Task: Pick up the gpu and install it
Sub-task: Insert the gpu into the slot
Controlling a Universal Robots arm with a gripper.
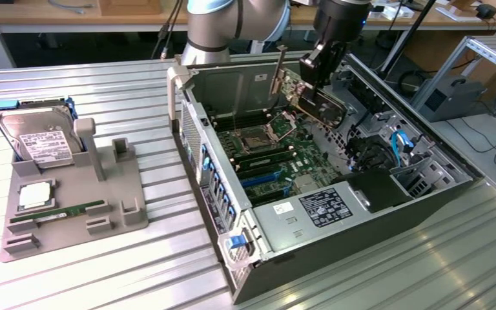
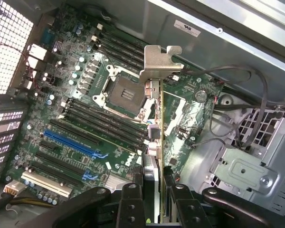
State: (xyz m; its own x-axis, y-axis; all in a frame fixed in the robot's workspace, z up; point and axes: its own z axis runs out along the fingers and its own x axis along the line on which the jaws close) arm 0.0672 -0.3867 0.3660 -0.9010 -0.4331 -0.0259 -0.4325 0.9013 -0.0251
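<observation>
While the hard drive (image 1: 37,139) stands in the grey holder (image 1: 75,206) by the bench (image 1: 101,271) edge on the exterior view's left, the open computer case (image 1: 317,226) lies further right. Inside it, the gripper (image 1: 314,68) is clamped on the gpu (image 1: 317,100), which hangs edge-down above the motherboard (image 1: 265,155).

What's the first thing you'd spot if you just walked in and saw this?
The open computer case in the middle, with its green motherboard showing. Just above the board, the gripper holds the gpu on edge. On the exterior view's left, a hard drive sits in a gray holder.
</observation>
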